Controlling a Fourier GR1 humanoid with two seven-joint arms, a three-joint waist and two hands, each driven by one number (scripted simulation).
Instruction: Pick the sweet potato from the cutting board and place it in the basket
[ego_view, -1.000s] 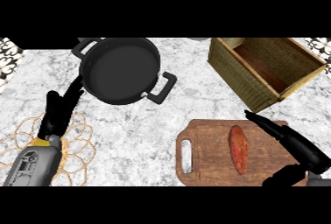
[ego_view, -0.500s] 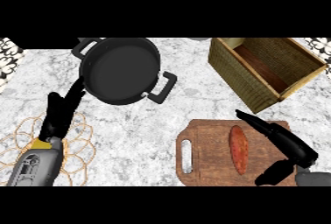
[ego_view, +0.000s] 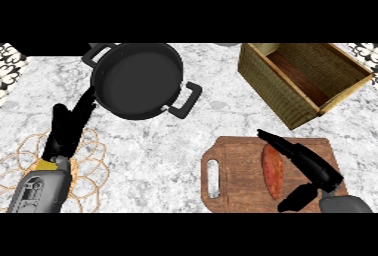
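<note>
While the right hand (ego_view: 314, 167) fingers spread beside it, the sweet potato (ego_view: 273, 171) lies lengthwise near-to-far.

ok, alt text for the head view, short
The right hand reaches over a cutting board, fingers straight beside the sweet potato, not holding it. An open basket sits beyond the board, a black pan upper left, and the left hand rests open at left.

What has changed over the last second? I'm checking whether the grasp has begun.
The right hand slid left over the cutting board, fingers now straight beside the sweet potato, with nothing gripped. The left hand, pan and basket stayed put.
</note>
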